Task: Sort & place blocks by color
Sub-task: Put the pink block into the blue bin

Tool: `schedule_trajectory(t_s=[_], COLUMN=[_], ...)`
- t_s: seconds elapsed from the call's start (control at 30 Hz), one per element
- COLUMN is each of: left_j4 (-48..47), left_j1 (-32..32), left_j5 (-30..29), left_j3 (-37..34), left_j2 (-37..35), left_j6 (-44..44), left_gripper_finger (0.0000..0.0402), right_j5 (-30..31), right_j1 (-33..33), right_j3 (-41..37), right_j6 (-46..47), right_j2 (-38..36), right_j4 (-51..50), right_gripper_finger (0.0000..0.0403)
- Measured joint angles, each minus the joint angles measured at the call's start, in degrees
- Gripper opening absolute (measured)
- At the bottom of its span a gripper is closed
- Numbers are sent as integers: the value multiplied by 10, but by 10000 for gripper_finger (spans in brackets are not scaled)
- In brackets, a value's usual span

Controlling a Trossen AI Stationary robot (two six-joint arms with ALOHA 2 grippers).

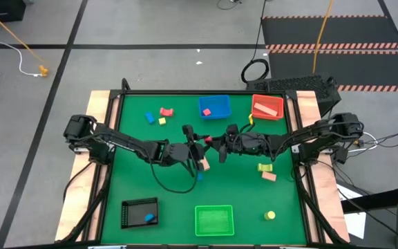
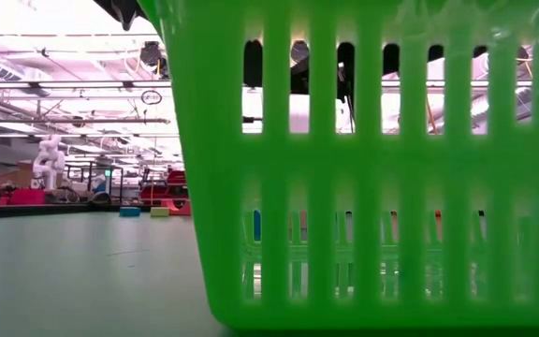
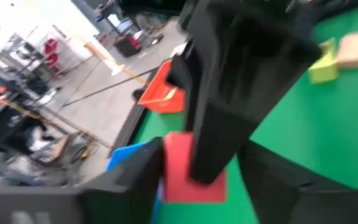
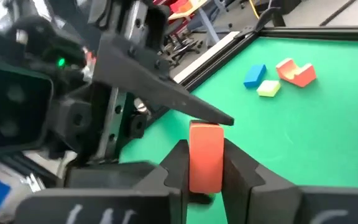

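A small red block (image 4: 205,152) hangs above the middle of the green table, between my two grippers, which meet tip to tip. My right gripper (image 1: 217,143) reaches in from the table's right and is shut on the block. My left gripper (image 1: 196,144) reaches in from the left and stands open, a finger (image 3: 138,180) on either side of the block (image 3: 188,177). Loose blocks lie on the table: a red arch (image 1: 166,111), a blue one (image 1: 150,117) and a yellow one (image 1: 162,122) at the far left, and a lime (image 1: 265,167) and a tan one (image 1: 269,176) at the right. My right gripper pinches the red block's two opposite sides (image 4: 194,168) between its two fingers (image 4: 238,171), coming in about level from the table's right. The block is lifted clear of the table. One left fingertip (image 4: 219,119) lies at the block's far end; whether it touches I cannot tell.
At the far edge stand a blue tray (image 1: 214,107) and a red tray (image 1: 267,107), at the near edge a black tray (image 1: 139,212) and a green tray (image 1: 214,220), whose wall (image 2: 372,187) fills the low view. A yellow cylinder (image 1: 271,216) lies near right.
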Motion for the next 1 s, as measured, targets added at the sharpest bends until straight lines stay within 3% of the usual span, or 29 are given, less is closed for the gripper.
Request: schedule_trajectory(t_s=[0.2,0.4,0.8,1.0], left_j4=[2,0,-9,-9], left_j1=[1,-2,-1,-1], left_j5=[-1,-3,-34,-35], left_j3=[0,0,0,0], left_j2=[-1,-3,-3,-3], left_j6=[-51,-76,-211,-234], left_gripper_finger=[315,362,347,320], right_j5=[2,4,-2,-85], right_j1=[-34,-115,-271,-290], right_j3=[0,0,0,0], right_j6=[-35,-53,-138,-154], right_j2=[0,0,0,0], right_j4=[-22,-93,-153,-127], right_gripper_finger=[41,41,41,91])
